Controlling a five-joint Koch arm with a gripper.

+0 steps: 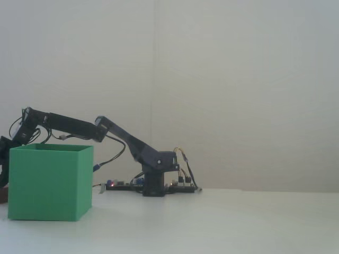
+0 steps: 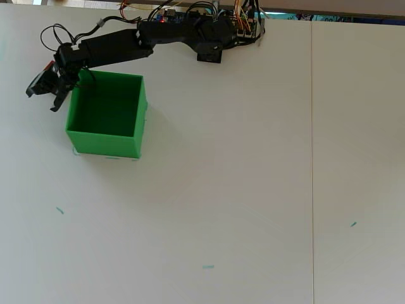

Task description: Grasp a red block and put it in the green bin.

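Far-left corner, fingers: the gripper (image 2: pixel 42 90) hangs low just outside the bin's far-left corner; whether the fingers are apart or together I cannot tell.
Red block: only a dark reddish sliver (image 1: pixel 3 194) shows at the left edge of the fixed view, on the counter behind the bin; its axis cannot be read.
Green bin: the green bin (image 2: pixel 106 135) is matte, open-topped, standing square on the counter (image 2: pixel 253 190), empty inside.
Arm: the arm (image 2: pixel 114 45) reaches left from its base (image 2: pixel 212 44) at the far edge.
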